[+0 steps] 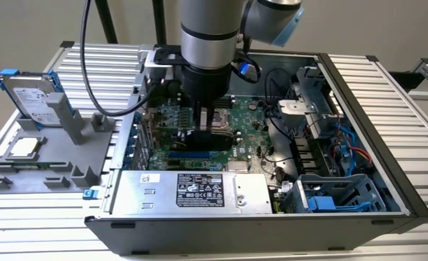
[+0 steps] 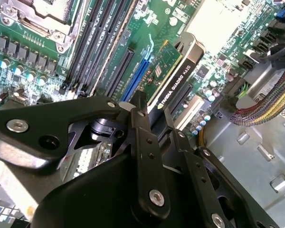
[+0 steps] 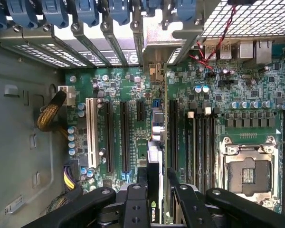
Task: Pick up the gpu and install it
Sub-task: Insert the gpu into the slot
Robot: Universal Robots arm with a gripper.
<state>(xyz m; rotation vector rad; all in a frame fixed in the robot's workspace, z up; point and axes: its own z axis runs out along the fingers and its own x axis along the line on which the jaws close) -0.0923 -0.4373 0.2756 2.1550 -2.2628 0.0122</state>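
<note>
The arm (image 1: 208, 32) reaches straight down into the open case (image 1: 359, 136). Its gripper (image 2: 152, 118) grasps the gpu (image 2: 173, 78) by its edge, holding the card upright just over the motherboard (image 3: 118, 95) slots, near the case's middle.

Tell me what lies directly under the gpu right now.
The gpu, held in the gripper, hangs over the motherboard and its blue slot. The card hides whatever sits directly below its edge.
</note>
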